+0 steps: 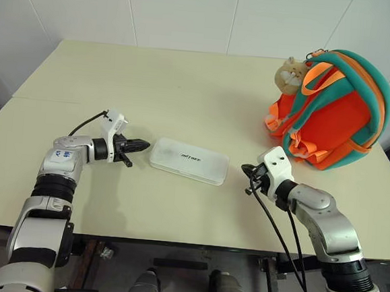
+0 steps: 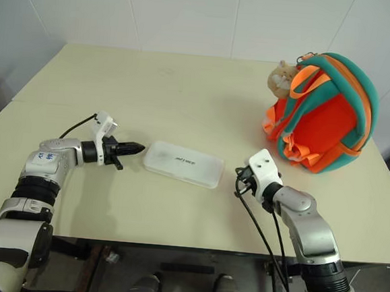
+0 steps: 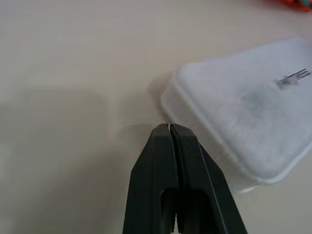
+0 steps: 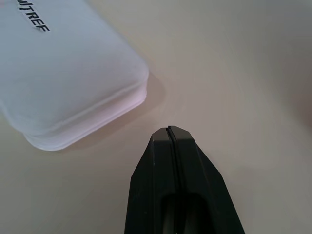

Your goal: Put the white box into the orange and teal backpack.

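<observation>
Both pairs of jaws are pressed fully together and hold nothing. The left gripper (image 1: 141, 144) points in from the left with its tips just beside the left end of the white box (image 1: 188, 160), close to its far corner but, as far as the left wrist view shows, not quite touching. The right gripper (image 1: 249, 170) sits near the box's right end with a clear gap of bare table (image 1: 186, 91) between them.

The box lies flat in the middle of the table, lettering up, its long side running between the two grippers. The orange and teal backpack (image 1: 336, 110) stands upright at the far right corner, well apart from the box, with a tan plush charm (image 1: 292, 74) hanging at its top. I cannot tell whether its zip is open; no opening is visible from here.

The risks look fairly plain. With the fingers shut, neither gripper can pinch the box, so the likely move is a squeeze between the two tips. The box is smooth, flat and low, so uneven pressure could make it spin, skid away or pop up and drop. If the bag's mouth is closed or narrow, a box about as long as the bag is wide may jam at the rim or tip the bag over.
</observation>
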Action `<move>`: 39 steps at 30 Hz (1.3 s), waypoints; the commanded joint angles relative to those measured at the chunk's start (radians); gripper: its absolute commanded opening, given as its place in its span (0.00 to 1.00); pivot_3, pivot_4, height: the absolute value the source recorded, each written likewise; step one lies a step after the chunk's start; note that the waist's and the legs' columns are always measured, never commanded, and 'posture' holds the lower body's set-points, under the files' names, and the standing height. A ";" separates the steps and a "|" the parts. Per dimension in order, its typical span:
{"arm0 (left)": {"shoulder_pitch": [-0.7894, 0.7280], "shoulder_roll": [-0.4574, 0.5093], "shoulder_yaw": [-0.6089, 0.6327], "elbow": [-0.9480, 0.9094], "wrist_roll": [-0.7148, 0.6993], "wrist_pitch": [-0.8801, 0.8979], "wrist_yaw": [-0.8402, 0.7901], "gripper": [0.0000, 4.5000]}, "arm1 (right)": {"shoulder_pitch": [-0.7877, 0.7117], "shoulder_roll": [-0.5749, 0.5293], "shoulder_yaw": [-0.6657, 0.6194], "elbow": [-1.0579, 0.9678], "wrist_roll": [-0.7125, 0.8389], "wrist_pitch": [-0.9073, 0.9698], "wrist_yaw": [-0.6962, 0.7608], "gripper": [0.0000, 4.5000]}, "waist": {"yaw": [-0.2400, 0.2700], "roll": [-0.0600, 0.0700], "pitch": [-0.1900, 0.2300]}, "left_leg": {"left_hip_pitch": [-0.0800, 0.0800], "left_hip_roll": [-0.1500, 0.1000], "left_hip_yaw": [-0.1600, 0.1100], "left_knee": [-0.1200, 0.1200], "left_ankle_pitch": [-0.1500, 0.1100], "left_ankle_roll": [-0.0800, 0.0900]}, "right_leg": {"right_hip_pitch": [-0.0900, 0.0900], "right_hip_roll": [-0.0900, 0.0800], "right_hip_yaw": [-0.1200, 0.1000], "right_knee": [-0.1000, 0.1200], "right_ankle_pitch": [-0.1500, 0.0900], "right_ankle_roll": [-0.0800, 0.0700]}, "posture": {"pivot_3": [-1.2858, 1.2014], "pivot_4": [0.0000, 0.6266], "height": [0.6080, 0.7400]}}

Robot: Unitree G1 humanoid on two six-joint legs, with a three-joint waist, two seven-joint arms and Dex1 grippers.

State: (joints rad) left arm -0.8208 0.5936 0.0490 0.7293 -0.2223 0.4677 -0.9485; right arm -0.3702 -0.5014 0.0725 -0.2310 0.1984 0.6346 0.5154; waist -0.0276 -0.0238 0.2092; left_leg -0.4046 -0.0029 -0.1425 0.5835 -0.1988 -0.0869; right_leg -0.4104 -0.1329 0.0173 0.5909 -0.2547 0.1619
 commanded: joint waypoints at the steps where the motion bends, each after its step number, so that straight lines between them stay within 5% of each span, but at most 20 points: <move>1: -0.015 0.001 0.024 -0.001 -0.014 0.036 0.010 0.01 | -0.018 0.001 0.001 -0.010 -0.002 -0.002 0.009 0.00 | 0.000 0.000 0.000 | 0.000 0.000 0.000 0.000 0.000 0.000 | 0.000 0.000 0.000 0.000 0.000 0.000 | 0.52 0.24 1.00; 12: -0.002 -0.055 0.038 0.031 -0.049 0.031 -0.070 0.01 | -0.040 0.000 0.048 -0.016 0.005 0.032 0.051 0.00 | 0.000 0.000 0.000 | 0.000 0.000 0.000 0.000 0.000 0.000 | 0.000 0.000 0.000 0.000 0.000 0.000 | 0.52 0.24 1.00; 39: 0.186 0.031 -0.069 -0.359 -0.067 0.274 -0.194 0.01 | 0.006 -0.106 0.045 -0.126 0.072 0.132 0.209 0.00 | 0.001 0.000 0.000 | 0.000 0.000 0.000 0.000 0.000 0.000 | 0.000 0.000 0.000 -0.001 0.000 0.000 | 0.52 0.24 1.00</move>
State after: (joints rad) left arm -0.6477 0.6141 -0.0070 0.4072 -0.2793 0.7324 -1.1293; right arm -0.3682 -0.5902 0.1315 -0.3000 0.2410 0.7585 0.6995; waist -0.0269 -0.0238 0.2091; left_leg -0.4048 -0.0029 -0.1422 0.5831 -0.1991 -0.0873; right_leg -0.4105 -0.1330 0.0177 0.5902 -0.2548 0.1616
